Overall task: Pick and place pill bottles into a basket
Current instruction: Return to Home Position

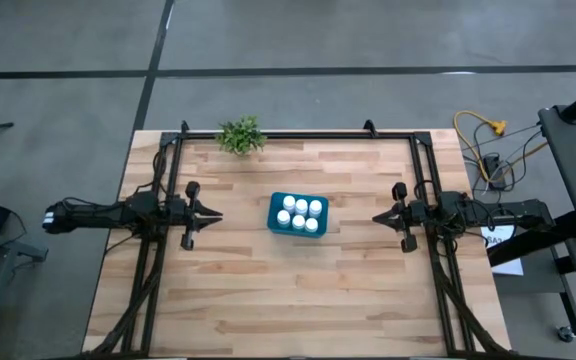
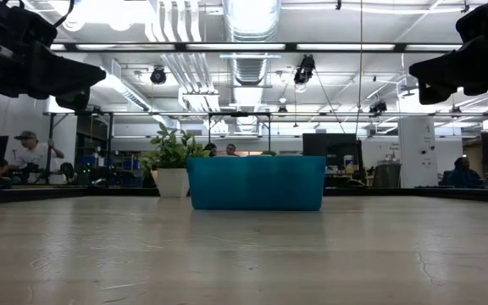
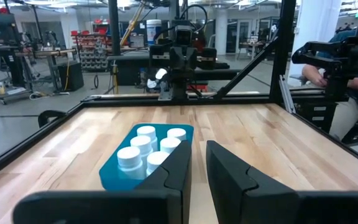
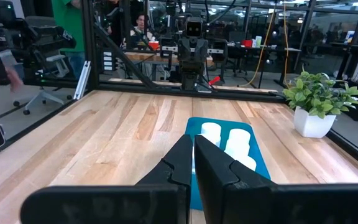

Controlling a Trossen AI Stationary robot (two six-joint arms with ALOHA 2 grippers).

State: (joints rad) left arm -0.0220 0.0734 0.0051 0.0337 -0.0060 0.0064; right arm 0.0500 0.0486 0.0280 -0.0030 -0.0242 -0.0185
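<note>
Here is the table [image 1: 268, 290] from above, and the basket [image 1: 272, 212] sits right around its middle, teal against the pale wood. All six pill bottles [image 1: 302, 205] are inside it, standing upright in two rows of three, white caps up. No bottle lies on the wood outside it.

The left gripper [image 1: 216, 213] hovers left of the basket, well apart from it, pointing at it. From its own wrist camera, the fingers [image 3: 173, 168] stand with a narrow gap between them, bare wood showing through and nothing held. The basket [image 3: 107, 177] lies just beyond them with the bottles [image 3: 146, 134] packed tight together.

On the other side, the right gripper [image 1: 376, 216] mirrors it, right of the basket, aimed back toward the centre. Its fingers [image 4: 176, 162] are pressed almost together, only a sliver between them, empty. Past them, the basket [image 4: 260, 165] shows white caps [image 4: 211, 130] inside.

From table height, both arms hang high off the surface at the picture's upper corners, and the basket [image 2: 255, 182] rests flat between them, its wall hiding the bottles.

A small green plant [image 1: 240, 135] in a white pot stands at the far edge, to the left of the basket and well apart from it. Beyond the table, a person [image 2: 28, 152] sits at a desk far off to the left.
</note>
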